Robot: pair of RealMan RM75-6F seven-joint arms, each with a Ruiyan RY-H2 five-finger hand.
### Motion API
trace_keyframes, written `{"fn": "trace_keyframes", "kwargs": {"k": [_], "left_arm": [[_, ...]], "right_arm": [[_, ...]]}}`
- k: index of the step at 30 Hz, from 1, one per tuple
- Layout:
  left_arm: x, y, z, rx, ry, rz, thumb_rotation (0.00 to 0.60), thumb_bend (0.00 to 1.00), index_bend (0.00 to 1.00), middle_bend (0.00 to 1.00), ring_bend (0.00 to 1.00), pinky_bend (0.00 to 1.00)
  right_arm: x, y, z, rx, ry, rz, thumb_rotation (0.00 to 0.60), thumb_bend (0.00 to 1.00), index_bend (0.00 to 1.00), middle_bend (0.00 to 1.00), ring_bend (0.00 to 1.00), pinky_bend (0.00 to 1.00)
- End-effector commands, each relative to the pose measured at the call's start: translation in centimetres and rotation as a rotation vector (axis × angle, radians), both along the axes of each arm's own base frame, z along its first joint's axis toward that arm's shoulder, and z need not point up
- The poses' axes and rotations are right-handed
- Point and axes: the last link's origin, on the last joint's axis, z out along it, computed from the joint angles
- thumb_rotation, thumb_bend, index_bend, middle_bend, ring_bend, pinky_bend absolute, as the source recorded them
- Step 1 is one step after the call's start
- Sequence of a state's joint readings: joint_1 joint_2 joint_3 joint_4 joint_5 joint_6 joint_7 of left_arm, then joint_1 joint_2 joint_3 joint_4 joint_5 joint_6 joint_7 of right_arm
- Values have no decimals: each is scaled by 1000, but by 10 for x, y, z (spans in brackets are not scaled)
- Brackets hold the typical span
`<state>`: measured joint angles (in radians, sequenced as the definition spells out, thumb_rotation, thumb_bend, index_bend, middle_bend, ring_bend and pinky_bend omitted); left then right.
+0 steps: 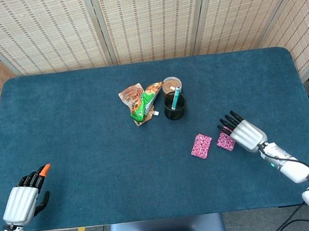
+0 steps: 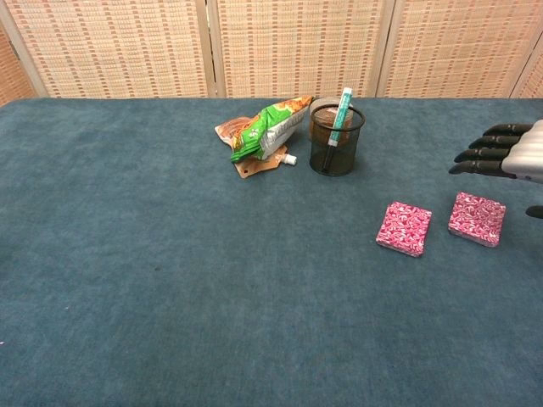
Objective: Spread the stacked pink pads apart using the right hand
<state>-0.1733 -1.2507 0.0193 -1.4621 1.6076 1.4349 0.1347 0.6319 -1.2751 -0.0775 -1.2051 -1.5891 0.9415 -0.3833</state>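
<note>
Two pink pads, square, flat, speckled print, lay side by side but apart on the blue felt-like surface (image 2: 127, 280): left pad (image 2: 405, 228), right pad (image 2: 477, 219). Right robot hand (image 1: 241, 131) hovered just over the right pad, released, dark fingers extended, grasping nothing. Left robot hand (image 1: 26, 194) sat at the near-left edge, fingers loosely curled, empty. One dark round cup (image 2: 336, 141) held a tube; one crinkled green snack bag (image 2: 267, 131) lay beside it.
</note>
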Motion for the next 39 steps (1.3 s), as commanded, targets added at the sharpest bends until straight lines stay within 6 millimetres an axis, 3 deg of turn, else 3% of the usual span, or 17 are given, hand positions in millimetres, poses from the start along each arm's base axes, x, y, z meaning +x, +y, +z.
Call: {"fn": "trace_keyframes", "kwargs": {"k": [1, 7, 22, 29, 39], "left_arm": [[1, 0, -1, -6, -1, -2, 600, 475, 0, 138, 224, 318], [-1, -1, -3, -10, 1, -3, 600, 475, 0, 138, 225, 320], [1, 0, -4, -8, 5, -2, 600, 475, 0, 139, 225, 326], [1, 0, -3, -8, 4, -2, 600, 476, 0, 139, 225, 328], [0, 0, -2, -4, 7, -2, 600, 475, 0, 141, 226, 330]], "right_arm": [[-8, 4, -3, 12, 19, 7, 600, 276, 59, 25, 0, 20], [-15, 0, -14, 5, 23, 6, 600, 269, 57, 25, 0, 20], [-13, -5, -36, 32, 14, 9, 600, 268, 168, 21, 0, 20], [-11, -8, -41, 28, 14, 12, 600, 269, 229, 19, 0, 19], [-10, -12, -44, 9, 27, 5, 600, 269, 235, 16, 0, 17]]}}
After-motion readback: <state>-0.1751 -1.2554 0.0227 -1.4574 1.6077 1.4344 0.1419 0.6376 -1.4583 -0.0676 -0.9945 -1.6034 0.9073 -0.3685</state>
